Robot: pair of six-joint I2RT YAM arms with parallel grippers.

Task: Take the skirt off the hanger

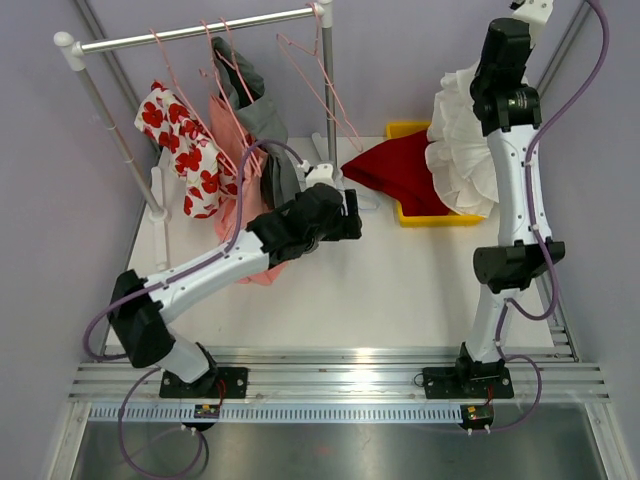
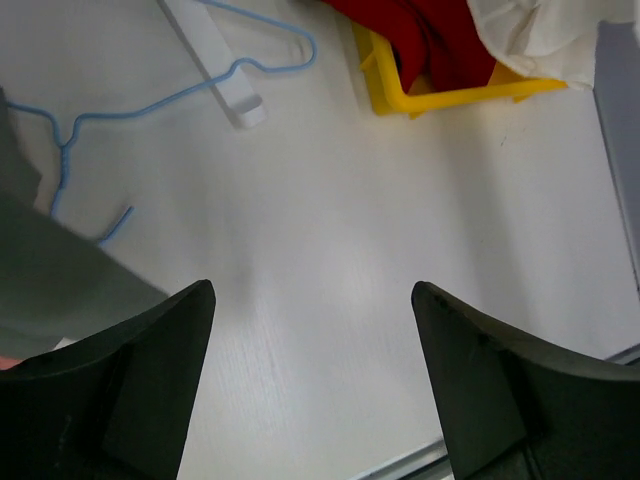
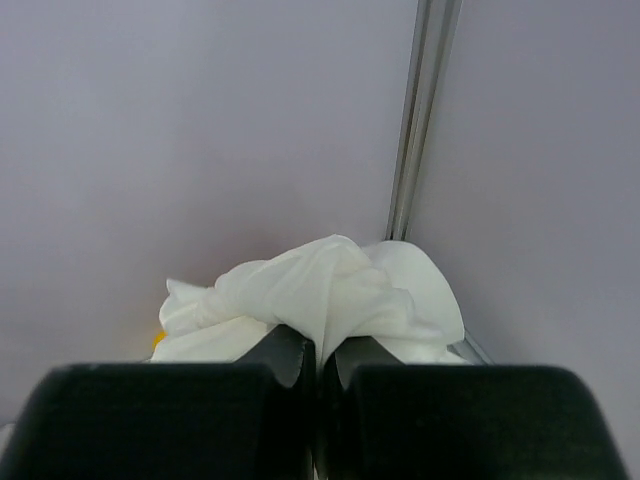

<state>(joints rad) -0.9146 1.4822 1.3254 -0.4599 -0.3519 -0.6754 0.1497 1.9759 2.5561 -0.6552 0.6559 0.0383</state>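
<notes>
The white ruffled skirt (image 1: 460, 150) hangs bunched up over the yellow bin (image 1: 408, 129), off any hanger. My right gripper (image 3: 325, 345) is shut on a fold of this skirt (image 3: 320, 285), high up near the right wall. In the top view the right arm (image 1: 510, 80) hides its fingers. A bare wire hanger (image 2: 160, 98) lies on the table beside the rack's white foot (image 2: 215, 60). My left gripper (image 2: 310, 290) stands open over bare tabletop with nothing between its fingers, near the table's middle (image 1: 350, 215).
A clothes rack (image 1: 200, 32) at the back left carries several wire hangers, a red-and-white printed garment (image 1: 185, 150), a pink one (image 1: 230, 130) and a grey one (image 1: 255, 100). A red cloth (image 1: 395, 170) lies in the yellow bin (image 2: 450, 95). Grey fabric (image 2: 60, 280) hangs close by my left finger.
</notes>
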